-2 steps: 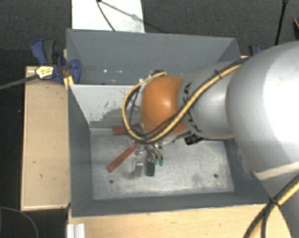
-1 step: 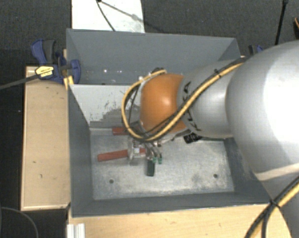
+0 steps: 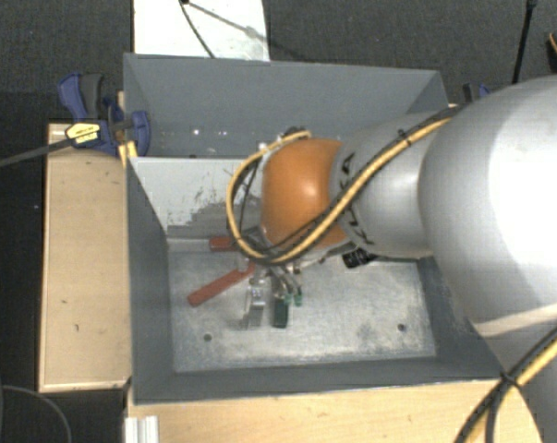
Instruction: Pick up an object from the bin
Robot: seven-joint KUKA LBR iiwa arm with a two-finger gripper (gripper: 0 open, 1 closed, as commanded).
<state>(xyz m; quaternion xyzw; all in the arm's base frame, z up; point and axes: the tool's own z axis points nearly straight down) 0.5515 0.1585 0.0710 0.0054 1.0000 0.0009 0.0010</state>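
Camera view: my arm [image 3: 481, 183] enters from rt and bends down over mid-bin, wrist w/ orange cover [image 3: 296, 192] tipped toward the floor. Pincer [image 3: 266, 312] is low, near the floor of the bin [image 3: 149, 275]. Apart or together: can't make out. Nearest item is a reddish-orange stick [image 3: 218, 287], lying flat just left of pincer. A 2nd reddish piece [image 3: 221, 244] lies behind it.
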